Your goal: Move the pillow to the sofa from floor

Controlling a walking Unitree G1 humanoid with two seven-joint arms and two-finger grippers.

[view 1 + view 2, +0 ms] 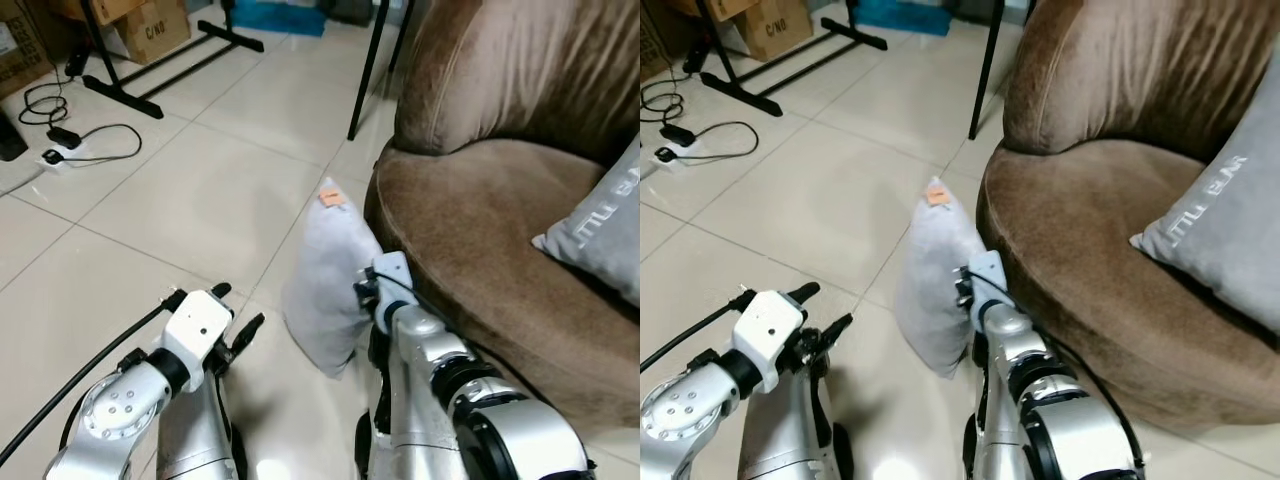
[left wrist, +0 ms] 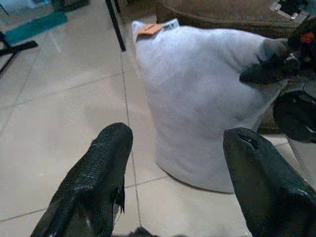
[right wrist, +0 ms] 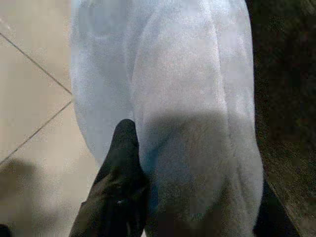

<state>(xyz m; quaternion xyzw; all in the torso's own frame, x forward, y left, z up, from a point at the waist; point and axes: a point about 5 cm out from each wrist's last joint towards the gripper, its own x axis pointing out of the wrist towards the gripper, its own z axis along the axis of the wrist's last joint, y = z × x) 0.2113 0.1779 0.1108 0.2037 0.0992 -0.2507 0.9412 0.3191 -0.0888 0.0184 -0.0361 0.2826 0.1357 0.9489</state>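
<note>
The right pincer (image 3: 192, 197) is clamped on the edge of the grey pillow (image 1: 330, 285), which stands upright on the tiled floor (image 1: 190, 200) against the brown sofa (image 1: 480, 230). One finger (image 3: 121, 173) shows; the pillow hides the other. The left pincer (image 2: 175, 163) hovers beside the pillow with fingers spread, not touching it. Another grey cushion (image 1: 1225, 235), cut off by the frame's edge, rests on the sofa seat.
</note>
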